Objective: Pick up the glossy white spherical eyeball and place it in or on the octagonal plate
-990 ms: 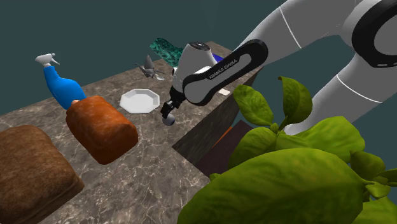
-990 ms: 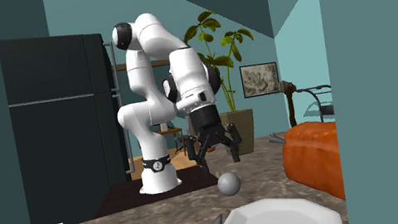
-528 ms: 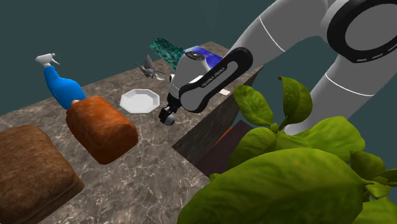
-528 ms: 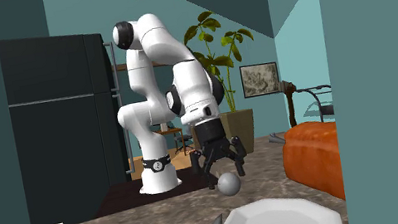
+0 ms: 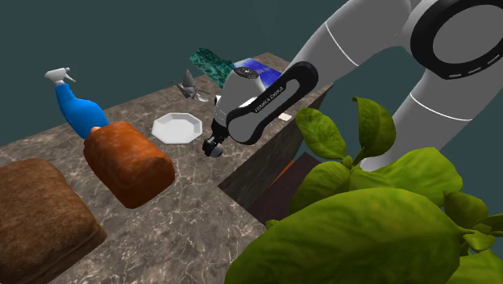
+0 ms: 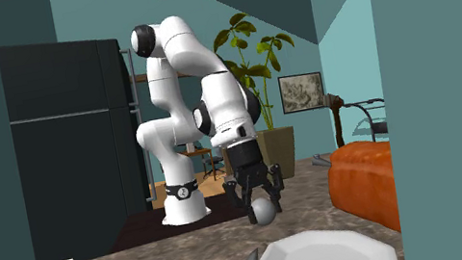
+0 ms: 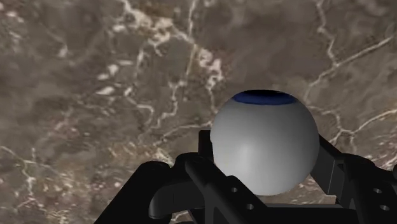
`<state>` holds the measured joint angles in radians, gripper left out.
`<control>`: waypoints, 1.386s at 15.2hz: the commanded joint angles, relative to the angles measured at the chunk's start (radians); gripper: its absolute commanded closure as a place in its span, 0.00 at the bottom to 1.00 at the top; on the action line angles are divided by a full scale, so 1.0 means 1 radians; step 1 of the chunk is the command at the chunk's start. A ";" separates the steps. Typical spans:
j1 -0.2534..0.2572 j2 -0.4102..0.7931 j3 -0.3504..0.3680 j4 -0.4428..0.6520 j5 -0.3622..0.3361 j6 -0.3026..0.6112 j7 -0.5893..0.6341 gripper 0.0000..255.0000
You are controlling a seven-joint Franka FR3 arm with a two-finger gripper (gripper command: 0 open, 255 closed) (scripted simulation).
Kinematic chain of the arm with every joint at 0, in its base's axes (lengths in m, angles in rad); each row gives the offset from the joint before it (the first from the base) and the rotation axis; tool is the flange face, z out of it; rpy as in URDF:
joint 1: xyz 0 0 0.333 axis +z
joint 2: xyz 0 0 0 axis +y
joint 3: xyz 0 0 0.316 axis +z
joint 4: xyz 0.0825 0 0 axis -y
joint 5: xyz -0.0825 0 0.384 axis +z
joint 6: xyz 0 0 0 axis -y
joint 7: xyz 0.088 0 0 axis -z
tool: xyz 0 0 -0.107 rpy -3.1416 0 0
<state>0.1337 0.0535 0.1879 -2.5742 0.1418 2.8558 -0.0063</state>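
The eyeball (image 7: 264, 143) is a grey-white glossy ball with a dark blue iris patch on its far side. It rests on the brown marbled counter (image 7: 95, 95). My gripper (image 7: 264, 156) points straight down over it, and both black fingers clasp the ball's sides. From the second exterior view the eyeball (image 6: 264, 210) sits between the closed fingers of the gripper (image 6: 262, 205), close to the counter's far edge. The white octagonal plate (image 5: 176, 127) lies just beyond the gripper (image 5: 213, 148) toward the shoulder view's left, and it is nearer the camera as the plate (image 6: 325, 259).
Two brown loaf-shaped cushions (image 5: 129, 163) (image 5: 40, 219) and a blue spray bottle (image 5: 77, 109) stand left of the plate in the shoulder view. A grey spiky object (image 5: 189, 83) and a teal thing (image 5: 211, 64) sit at the back. The counter edge (image 5: 242, 173) drops off beside the gripper. Plant leaves (image 5: 363, 222) crowd the foreground.
The gripper came down from above the eyeball until its open fingers straddled it. Its fingers have now closed on the ball, which has not moved.
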 commanded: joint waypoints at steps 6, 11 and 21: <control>0.000 0.000 0.000 0.000 0.000 0.000 0.000 1.00; -0.001 -0.028 0.000 0.002 0.003 -0.030 -0.001 1.00; -0.002 -0.156 -0.002 0.028 0.011 -0.183 0.001 1.00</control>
<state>0.1317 -0.0887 0.1860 -2.5484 0.1522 2.6888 -0.0054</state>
